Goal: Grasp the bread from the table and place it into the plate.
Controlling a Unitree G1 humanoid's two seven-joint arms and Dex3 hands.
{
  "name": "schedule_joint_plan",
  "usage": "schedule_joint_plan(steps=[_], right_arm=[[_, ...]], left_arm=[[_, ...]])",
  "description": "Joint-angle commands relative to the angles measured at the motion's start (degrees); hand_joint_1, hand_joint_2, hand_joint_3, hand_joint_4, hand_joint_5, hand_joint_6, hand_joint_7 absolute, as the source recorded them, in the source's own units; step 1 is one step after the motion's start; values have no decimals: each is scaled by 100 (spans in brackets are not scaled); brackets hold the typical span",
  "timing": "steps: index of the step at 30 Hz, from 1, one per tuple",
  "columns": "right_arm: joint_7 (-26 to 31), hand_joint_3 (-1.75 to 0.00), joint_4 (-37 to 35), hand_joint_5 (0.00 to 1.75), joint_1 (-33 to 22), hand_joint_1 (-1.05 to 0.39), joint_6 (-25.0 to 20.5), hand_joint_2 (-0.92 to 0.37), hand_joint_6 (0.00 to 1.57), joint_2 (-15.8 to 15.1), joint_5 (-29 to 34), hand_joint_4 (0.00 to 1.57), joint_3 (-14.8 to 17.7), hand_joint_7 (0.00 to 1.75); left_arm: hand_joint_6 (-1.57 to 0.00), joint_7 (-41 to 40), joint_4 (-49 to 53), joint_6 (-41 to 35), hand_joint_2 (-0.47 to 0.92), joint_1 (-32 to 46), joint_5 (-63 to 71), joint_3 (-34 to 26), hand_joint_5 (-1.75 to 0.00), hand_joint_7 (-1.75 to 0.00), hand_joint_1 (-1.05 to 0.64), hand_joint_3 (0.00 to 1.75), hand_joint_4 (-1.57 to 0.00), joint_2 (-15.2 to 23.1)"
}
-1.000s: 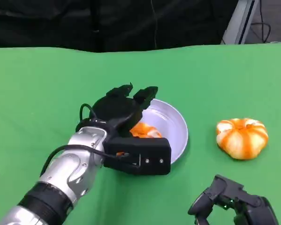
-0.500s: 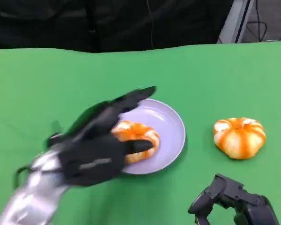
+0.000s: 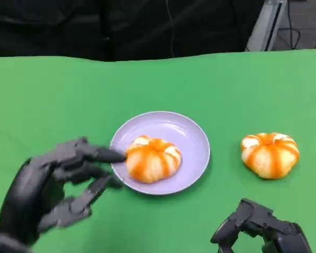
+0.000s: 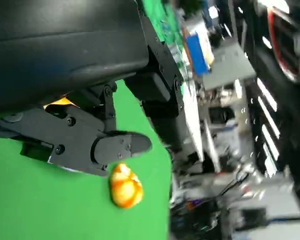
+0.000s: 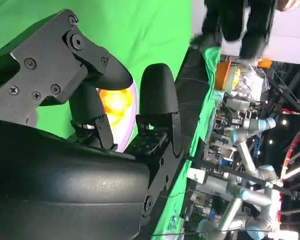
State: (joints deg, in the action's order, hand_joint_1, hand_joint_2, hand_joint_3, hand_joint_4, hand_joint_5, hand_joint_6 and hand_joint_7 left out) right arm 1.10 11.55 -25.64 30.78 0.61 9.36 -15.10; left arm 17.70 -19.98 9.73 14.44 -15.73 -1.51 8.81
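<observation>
The robot's black many-fingered left hand [image 3: 49,195] sits at the lower left of the head view, its fingers [image 3: 102,155] spread apart and holding nothing, the foremost tip reaching toward the near-left rim of the round lavender plate [image 3: 192,145] without clearly touching it. The picture is a little blurred there, so contact cannot be ruled out.

Just right of those fingertips, at frame centre, a round orange-and-white striped bread bun [image 3: 153,158] lies inside the plate, on its left half. So one bun appears already delivered, and this hand looks free of it.

Farther right, well apart from the plate, a second orange-and-white striped bun [image 3: 270,154] of the same kind rests on the green tablecloth [image 3: 52,100].

The black right hand [image 3: 260,232] lies at the lower right edge of the frame, directly below that second bun; how its fingers lie cannot be told from the head view, though the right wrist view shows fingers [image 5: 157,95] apart with nothing between them.

If the second bun is to follow, the right hand is plainly the nearer: the bun lies straight up-frame from it, while the left hand would have to cross over the plate. Being round, the bun has no long axis, so the approach angle should matter little.
</observation>
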Motion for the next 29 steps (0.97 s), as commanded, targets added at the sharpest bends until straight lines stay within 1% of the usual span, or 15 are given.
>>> schedule_joint_plan(steps=[1, 2, 3, 5, 7, 9, 12, 16, 21, 24, 29], right_arm=[[23, -129, 24, 162, -41, -10, 38, -35, 76, -13, -49, 70, 16, 133], [30, -128, 44, 162, -49, -11, 32, -35, 76, -16, -29, 70, 18, 133], [23, -128, 72, 162, -54, -11, 17, -35, 76, -26, -34, 70, 28, 133], [9, -128, 99, 162, -56, -12, 1, -35, 76, -35, -49, 70, 40, 133], [-14, -127, 129, 161, -60, -12, -24, -35, 76, -54, -86, 70, 72, 133], [-32, -126, 161, 161, -51, -12, -18, -36, 76, -109, -79, 69, 136, 133], [-46, -126, 187, 160, -54, -12, -21, -37, 76, -141, -108, 68, 164, 133], [-86, -125, 188, 160, -54, -12, -40, -37, 76, -150, -218, 67, 194, 133], [-136, -125, 186, 160, -55, -12, -44, -37, 75, -138, -278, 67, 224, 133], [-85, -125, 132, 161, 60, -12, -64, -37, 75, -68, -226, 68, 239, 134], [-85, -124, 85, 160, 108, -12, -31, -38, 74, -72, -197, 68, 265, 134]], left_arm=[[-74, -79, -174, 33, 72, 345, -173, -157, -154, -124, 3, 92, -77, -115], [-71, -88, -207, 70, 71, 533, -226, -197, -164, -141, 5, 100, -76, -171], [-68, -150, -251, 147, 69, 756, -219, -241, -170, -155, 6, 107, -76, -262], [-65, -216, -299, 225, 68, 954, -180, -280, -173, -163, 7, 111, -77, -361], [-64, -254, -281, 318, 67, 1088, -106, -254, -174, -166, 7, 113, -77, -468], [-64, -224, -163, 503, 61, 1247, -28, -205, -175, -173, 4, 113, -80, -557], [-65, -149, -56, 606, 57, 1307, -43, -189, -175, -174, 1, 111, -82, -569], [-65, -132, 29, 659, 56, 1285, -22, -172, -175, -174, 0, 109, -81, -543], [-65, -131, 77, 695, 56, 1270, -13, -159, -175, -173, 0, 108, -79, -525], [-65, -70, 244, 605, 59, 1089, -139, -194, -175, -170, 2, 109, -78, -480], [-68, -105, 403, 662, 59, 914, 8, -182, -175, -167, 2, 110, -78, -490]])
